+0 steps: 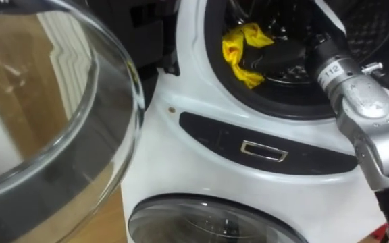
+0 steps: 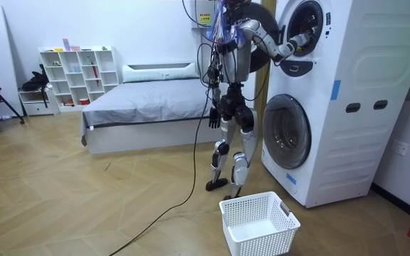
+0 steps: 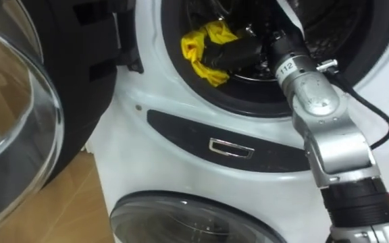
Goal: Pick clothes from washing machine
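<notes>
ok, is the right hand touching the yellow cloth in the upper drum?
Touching. In the right eye view the yellow cloth folds over the front of the right hand, with no gap between them.

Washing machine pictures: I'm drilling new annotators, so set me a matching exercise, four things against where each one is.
Things
1. yellow cloth
2. white basket
3. right hand
4. left hand

Places
A. hanging beside the robot's hip
B. on the floor in front of the stacked machines
C. lying at the front of the upper drum
D. reached into the upper drum, against the cloth

Pairs: 1-C, 2-B, 3-D, 4-A.
</notes>
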